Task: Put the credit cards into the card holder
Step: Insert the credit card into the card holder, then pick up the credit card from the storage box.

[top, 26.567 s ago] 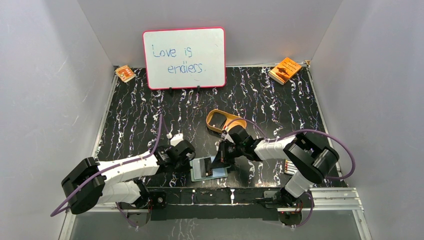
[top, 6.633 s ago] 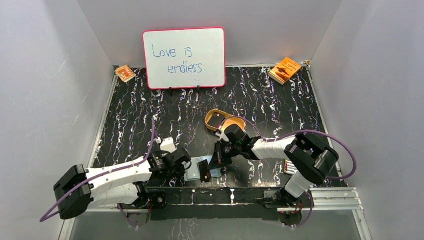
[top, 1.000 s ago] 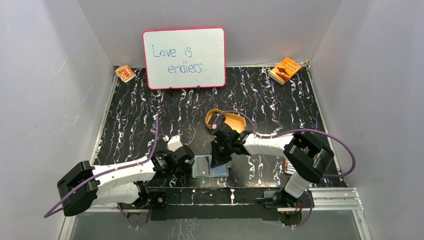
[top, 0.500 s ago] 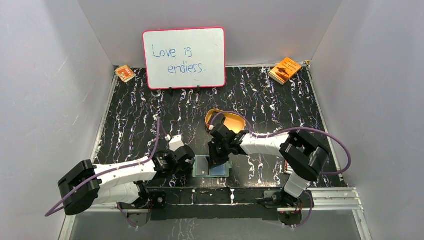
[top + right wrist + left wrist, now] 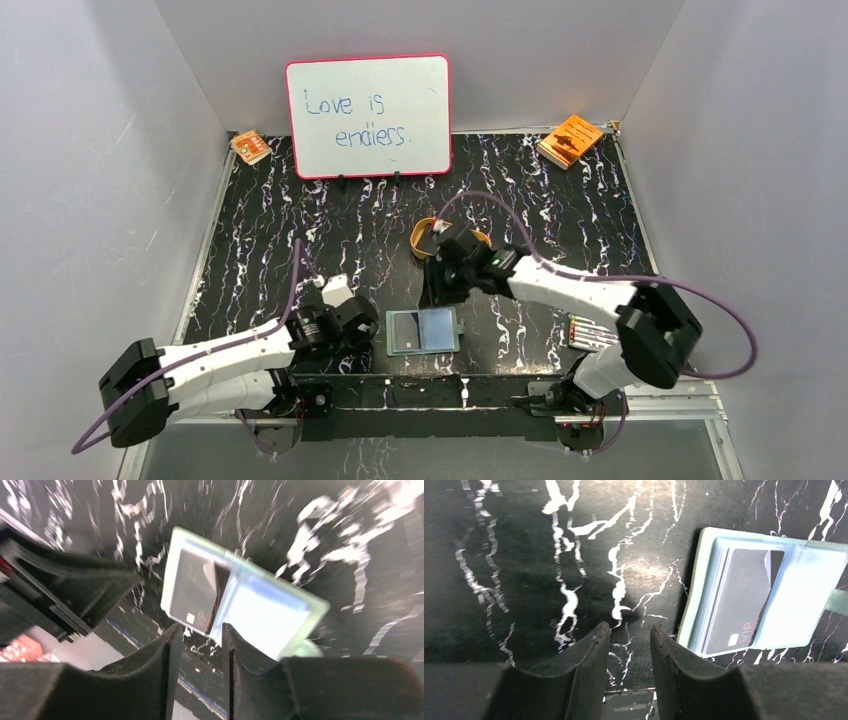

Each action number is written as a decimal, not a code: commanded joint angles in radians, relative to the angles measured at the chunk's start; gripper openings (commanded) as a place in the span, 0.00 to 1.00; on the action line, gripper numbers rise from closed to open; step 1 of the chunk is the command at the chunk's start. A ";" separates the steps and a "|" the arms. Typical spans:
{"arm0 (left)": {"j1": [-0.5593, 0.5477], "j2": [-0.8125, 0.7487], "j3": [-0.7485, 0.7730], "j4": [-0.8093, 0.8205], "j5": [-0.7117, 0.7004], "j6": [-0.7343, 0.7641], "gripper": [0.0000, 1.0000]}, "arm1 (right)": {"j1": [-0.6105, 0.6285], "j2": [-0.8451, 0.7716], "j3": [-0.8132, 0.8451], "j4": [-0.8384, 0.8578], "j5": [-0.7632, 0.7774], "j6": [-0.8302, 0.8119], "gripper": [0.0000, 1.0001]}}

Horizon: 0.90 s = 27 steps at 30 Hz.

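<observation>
Card holder (image 5: 423, 330) open flat, long axis left-right, left gripper (image 5: 629, 627) and right gripper (image 5: 201, 626) parted, empty

Black white-veined table (image 5: 560, 210), whiteboard (image 5: 368, 115) on stand at back ctr, small orange booklet (image 5: 250, 147) back-L corner, bigger orange booklet (image 5: 570, 140) back-R, tan oval tray (image 5: 423, 240) near ctr, open green card holder (image 5: 423, 330) flat by front edge, small striped item (image 5: 585, 332) front-R.

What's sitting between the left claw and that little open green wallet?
Nothing but bare black marbled tabletop. The left wrist view shows it best: the left gripper hangs beside the card holder, apart from it, with only that surface between them.
</observation>
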 commanded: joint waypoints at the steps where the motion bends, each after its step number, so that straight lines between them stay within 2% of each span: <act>1: 0.002 -0.122 0.029 -0.205 -0.101 -0.053 0.38 | -0.144 -0.109 0.080 -0.054 0.094 -0.084 0.51; 4: 0.003 -0.177 0.053 -0.256 -0.140 -0.064 0.51 | -0.262 -0.111 0.073 0.010 0.082 -0.098 0.64; 7: 0.002 -0.216 0.067 -0.275 -0.165 -0.067 0.60 | -0.364 -0.072 0.072 0.109 0.011 -0.075 0.67; 10: 0.002 -0.243 0.075 -0.284 -0.177 -0.067 0.65 | -0.398 0.008 0.123 0.157 0.002 -0.066 0.69; 19: 0.002 -0.233 0.086 -0.302 -0.169 -0.076 0.67 | -0.407 0.250 0.211 0.289 0.040 0.088 0.68; 27: 0.002 -0.244 0.082 -0.326 -0.177 -0.079 0.67 | -0.407 0.381 0.290 0.261 0.047 0.156 0.62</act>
